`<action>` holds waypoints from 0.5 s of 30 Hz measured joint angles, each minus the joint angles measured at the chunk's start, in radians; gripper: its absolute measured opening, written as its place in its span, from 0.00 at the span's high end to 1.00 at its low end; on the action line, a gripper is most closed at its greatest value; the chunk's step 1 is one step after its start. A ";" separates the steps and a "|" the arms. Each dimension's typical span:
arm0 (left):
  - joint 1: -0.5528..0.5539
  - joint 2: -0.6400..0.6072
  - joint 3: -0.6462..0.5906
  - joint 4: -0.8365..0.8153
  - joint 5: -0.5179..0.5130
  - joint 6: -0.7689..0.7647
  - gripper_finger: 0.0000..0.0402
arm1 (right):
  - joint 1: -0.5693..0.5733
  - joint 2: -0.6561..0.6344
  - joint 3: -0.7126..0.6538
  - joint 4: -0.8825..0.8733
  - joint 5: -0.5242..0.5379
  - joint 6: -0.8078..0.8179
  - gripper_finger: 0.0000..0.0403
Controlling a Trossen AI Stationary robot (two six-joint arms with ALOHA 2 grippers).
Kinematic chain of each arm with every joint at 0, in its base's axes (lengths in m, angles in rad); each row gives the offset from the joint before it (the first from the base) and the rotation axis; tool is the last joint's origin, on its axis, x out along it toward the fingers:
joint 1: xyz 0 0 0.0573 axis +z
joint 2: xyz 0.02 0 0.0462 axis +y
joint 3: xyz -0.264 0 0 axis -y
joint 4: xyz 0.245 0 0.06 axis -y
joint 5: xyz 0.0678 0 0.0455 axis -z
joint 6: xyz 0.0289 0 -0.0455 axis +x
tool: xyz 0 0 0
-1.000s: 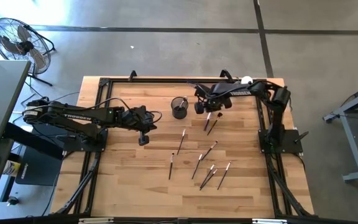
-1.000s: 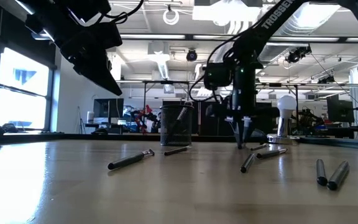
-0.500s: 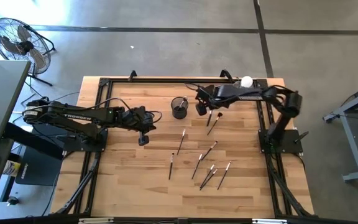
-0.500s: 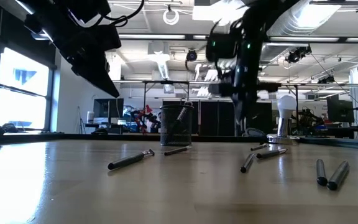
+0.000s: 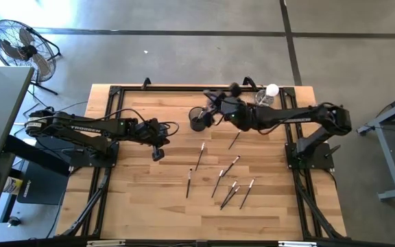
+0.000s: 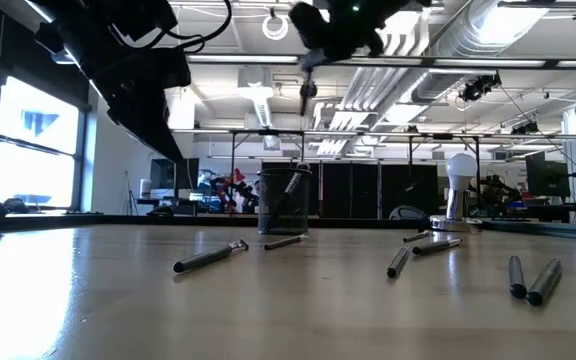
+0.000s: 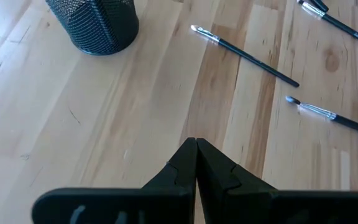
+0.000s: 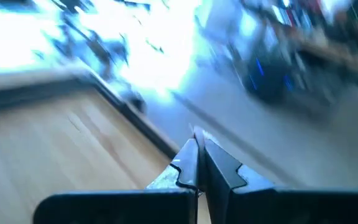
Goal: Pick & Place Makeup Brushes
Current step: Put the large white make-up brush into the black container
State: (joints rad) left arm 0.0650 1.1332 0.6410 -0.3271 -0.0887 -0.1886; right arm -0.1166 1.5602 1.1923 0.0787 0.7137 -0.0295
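Eight makeup brushes (image 5: 199,156) lie on the table (image 5: 136,206); one black cup (image 5: 197,119).

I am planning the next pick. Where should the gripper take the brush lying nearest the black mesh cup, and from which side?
Grip the brush mid-handle, coming straight down from above. It lies flat and alone on the table, so jaws set across its thin shaft should fit.

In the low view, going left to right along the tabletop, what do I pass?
A lone brush → black mesh cup → a brush angled toward the camera → white ball on a stand → pair of brushes, ends toward the camera.
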 joint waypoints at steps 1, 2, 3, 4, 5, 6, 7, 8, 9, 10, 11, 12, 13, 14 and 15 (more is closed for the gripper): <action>0.000 0.000 0.000 0.000 0.000 0.000 1.00 | 0.001 0.023 0.000 0.084 -0.032 -0.075 1.00; 0.000 0.000 0.000 -0.002 0.001 -0.002 1.00 | 0.001 0.048 0.000 0.168 -0.065 -0.142 1.00; -0.001 0.000 0.000 -0.005 0.002 -0.006 1.00 | 0.000 0.077 0.000 0.239 -0.095 -0.197 1.00; -0.001 0.000 0.000 -0.009 0.002 -0.011 1.00 | 0.000 0.105 0.000 0.294 -0.115 -0.242 1.00; -0.001 0.000 0.000 -0.013 0.002 -0.019 1.00 | 0.000 0.135 0.000 0.339 -0.126 -0.282 1.00; 0.000 0.000 0.000 -0.019 0.002 -0.025 1.00 | 0.000 0.162 0.000 0.375 -0.132 -0.316 1.00; -0.001 0.000 0.000 -0.024 0.002 -0.026 1.00 | 0.000 0.186 0.000 0.399 -0.133 -0.342 1.00; -0.001 0.000 0.000 -0.025 0.002 -0.026 1.00 | 0.000 0.208 0.000 0.414 -0.133 -0.364 1.00; -0.001 0.000 0.000 -0.025 0.002 -0.026 1.00 | 0.000 0.227 0.000 0.426 -0.133 -0.381 1.00; -0.001 0.000 0.000 -0.025 0.002 -0.026 1.00 | -0.001 0.245 0.000 0.434 -0.131 -0.401 1.00; -0.001 0.000 0.000 -0.026 0.002 -0.026 1.00 | -0.002 0.263 0.000 0.438 -0.119 -0.418 1.00; -0.001 0.000 0.000 -0.026 0.002 -0.026 1.00 | -0.004 0.281 0.000 0.446 -0.100 -0.429 1.00; -0.001 0.000 0.000 -0.025 0.002 -0.026 1.00 | -0.007 0.299 -0.001 0.456 -0.085 -0.442 1.00; -0.001 0.000 0.000 -0.025 0.002 -0.026 1.00 | -0.011 0.311 -0.001 0.465 -0.077 -0.450 1.00; -0.001 0.000 0.000 -0.025 0.002 -0.026 1.00 | -0.016 0.322 -0.001 0.471 -0.075 -0.460 1.00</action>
State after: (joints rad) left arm 0.0643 1.1332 0.6407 -0.3520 -0.0869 -0.2147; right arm -0.1322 1.8825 1.1913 0.5499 0.6387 -0.4897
